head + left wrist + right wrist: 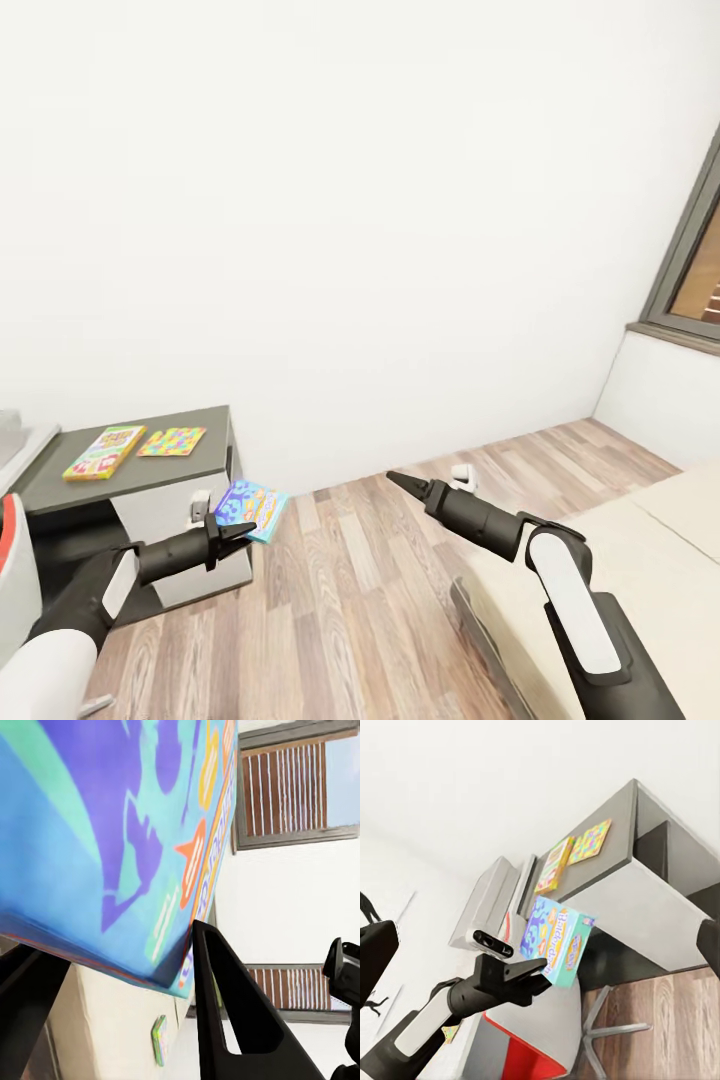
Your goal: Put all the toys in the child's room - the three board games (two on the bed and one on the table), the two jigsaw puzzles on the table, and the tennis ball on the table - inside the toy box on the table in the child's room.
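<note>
The bed (640,540) fills the lower right of the head view, its beige mattress bare where it shows. At the left edge stands the table (60,485), its dark lower unit carrying a yellow-green game (105,451) and, just beside it, a puzzle (172,441), both lying flat. A grey corner at the far left edge may be the toy box (10,425); too little shows to be sure.

The blue game (250,509) hangs in the air at lower left, off the table's near corner, pinched at one edge by the left tool (232,530), whose fingers (225,1012) are closed on it. The right tool (398,481), mid-frame, holds nothing, its jaws wide open.

The box looks light and stiff, with a glossy cover that could slide in a thin edge grip; it tilts already. A hold deeper across the flat faces would likely carry it safer to the tray.
</note>
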You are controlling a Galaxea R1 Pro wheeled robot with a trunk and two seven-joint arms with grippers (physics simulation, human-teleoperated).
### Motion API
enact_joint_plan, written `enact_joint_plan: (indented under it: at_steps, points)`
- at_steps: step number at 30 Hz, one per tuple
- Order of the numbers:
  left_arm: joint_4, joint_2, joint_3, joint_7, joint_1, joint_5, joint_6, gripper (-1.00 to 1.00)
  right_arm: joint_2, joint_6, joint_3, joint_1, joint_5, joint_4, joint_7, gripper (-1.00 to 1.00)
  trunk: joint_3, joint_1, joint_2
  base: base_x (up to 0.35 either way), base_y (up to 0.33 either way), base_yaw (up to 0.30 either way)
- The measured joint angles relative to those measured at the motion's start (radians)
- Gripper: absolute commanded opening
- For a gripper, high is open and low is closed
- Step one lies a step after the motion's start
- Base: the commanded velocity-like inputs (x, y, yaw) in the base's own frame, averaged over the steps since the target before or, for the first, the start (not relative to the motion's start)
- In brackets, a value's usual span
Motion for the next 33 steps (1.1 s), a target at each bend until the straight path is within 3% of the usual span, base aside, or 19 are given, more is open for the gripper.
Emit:
enact_joint_plan:
  at_steps: [7,33]
  points:
    - [0.0,0.0,0.0,0.0,0.0,0.0,0.0,-1.0,0.0,0.0,0.0,0.0,0.0,0.0,0.0,1.0,0.027,-0.027,0.049,0.0,0.0,0.268]
    - [0.0,-0.002,-0.002,0.001,0.0,0.0,-0.001,-1.0,0.001,0.0,0.0,0.0,0.0,0.0,0.0,1.0,0.044,-0.027,0.05,0.0,0.0,0.268]
